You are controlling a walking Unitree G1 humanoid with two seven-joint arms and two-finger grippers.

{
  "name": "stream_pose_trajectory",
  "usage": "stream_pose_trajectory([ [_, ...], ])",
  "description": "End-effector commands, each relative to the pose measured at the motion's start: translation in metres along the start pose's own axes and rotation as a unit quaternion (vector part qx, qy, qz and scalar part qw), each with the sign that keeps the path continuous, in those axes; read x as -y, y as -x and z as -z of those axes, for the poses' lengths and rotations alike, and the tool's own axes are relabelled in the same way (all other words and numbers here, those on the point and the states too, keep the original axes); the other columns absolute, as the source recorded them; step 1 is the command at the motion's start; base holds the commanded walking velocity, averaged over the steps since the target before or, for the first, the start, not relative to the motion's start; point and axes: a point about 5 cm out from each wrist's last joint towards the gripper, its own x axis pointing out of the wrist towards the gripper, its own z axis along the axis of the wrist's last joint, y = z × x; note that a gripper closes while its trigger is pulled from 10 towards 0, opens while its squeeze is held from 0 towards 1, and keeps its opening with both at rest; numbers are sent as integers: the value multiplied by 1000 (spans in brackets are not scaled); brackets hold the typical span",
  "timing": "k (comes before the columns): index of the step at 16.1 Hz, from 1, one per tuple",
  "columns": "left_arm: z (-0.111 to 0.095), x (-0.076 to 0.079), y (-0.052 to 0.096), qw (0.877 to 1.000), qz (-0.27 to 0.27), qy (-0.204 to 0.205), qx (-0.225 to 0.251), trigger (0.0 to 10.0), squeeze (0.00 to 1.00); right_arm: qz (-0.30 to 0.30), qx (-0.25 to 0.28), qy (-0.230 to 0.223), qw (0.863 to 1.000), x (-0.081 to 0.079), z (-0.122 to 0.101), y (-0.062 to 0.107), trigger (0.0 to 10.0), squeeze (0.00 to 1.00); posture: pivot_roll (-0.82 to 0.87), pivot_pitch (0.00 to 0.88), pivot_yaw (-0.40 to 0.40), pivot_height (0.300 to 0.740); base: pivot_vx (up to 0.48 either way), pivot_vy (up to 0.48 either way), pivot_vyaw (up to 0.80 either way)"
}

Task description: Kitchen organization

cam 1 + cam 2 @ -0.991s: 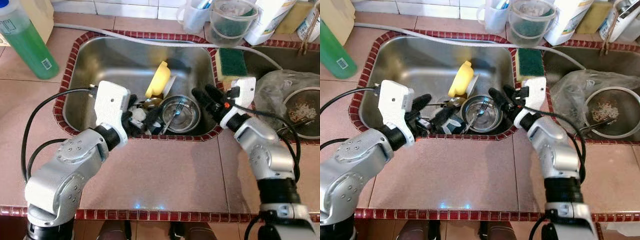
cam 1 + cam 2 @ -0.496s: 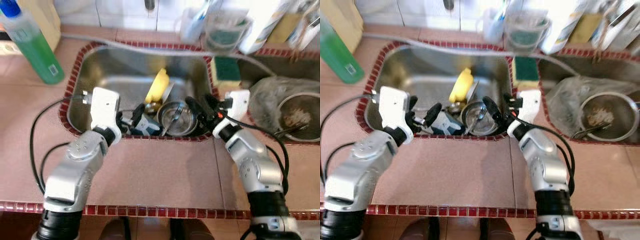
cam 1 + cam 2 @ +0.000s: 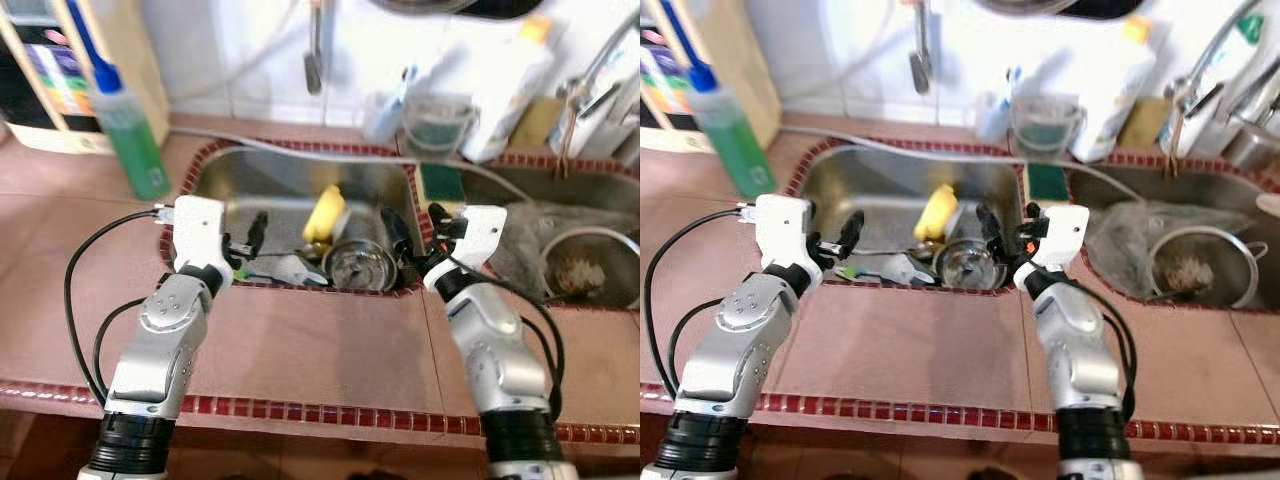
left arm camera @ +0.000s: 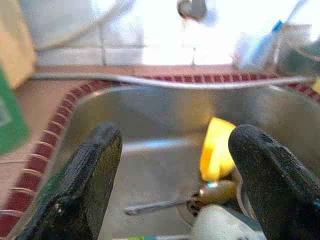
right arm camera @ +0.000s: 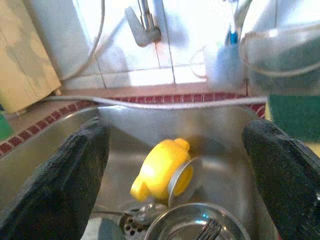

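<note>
A steel sink (image 3: 262, 190) holds a yellow cup (image 3: 324, 213) on its side, a steel bowl (image 3: 357, 265) with a fork (image 5: 207, 231) in it, a spoon (image 4: 200, 194) and a pale item (image 3: 290, 268). My left gripper (image 3: 246, 250) hovers open over the sink's near left part, holding nothing. At the near right rim, beside the bowl, my right gripper (image 3: 400, 240) is open too. In the wrist views the cup (image 5: 160, 170) lies ahead, between the spread fingers (image 5: 60, 190).
A green soap bottle (image 3: 125, 135) stands on the counter at the back left. A green sponge (image 3: 440, 182) lies on the divider. The right basin holds a strainer (image 3: 585, 270) and a plastic bag (image 3: 520, 235). Containers (image 3: 435, 125) and a faucet (image 5: 142, 22) line the back wall.
The camera has pulled up and back, so the wall and faucet now show. Both grippers have risen from among the dishes to near rim height, still open and empty.
</note>
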Motion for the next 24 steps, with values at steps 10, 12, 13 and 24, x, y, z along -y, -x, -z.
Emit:
stream_pose_trajectory([
  [10, 21, -3, 2, 1000, -5, 9, 16, 10000, 0, 35, 25, 48, 998, -3, 5, 12, 10000, 0, -40, 0, -21, 740, 0, 0, 0],
  [12, 24, -3, 4, 1000, 0, -7, 15, 10000, 0, 39, 24, 50, 998, -2, 7, 12, 10000, 0, -36, 0, -23, 740, 0, 0, 0],
  [13, 26, -3, 6, 1000, -1, -6, 14, 10000, 0, 40, 19, 50, 998, -3, 10, 13, 10000, 0, -25, 0, -27, 740, -292, 0, 0],
  [24, 28, -6, 9, 1000, -3, -4, 15, 10000, 0, 33, 13, 53, 998, -6, 14, 11, 10000, 0, -14, 0, -34, 740, -351, 0, 0],
])
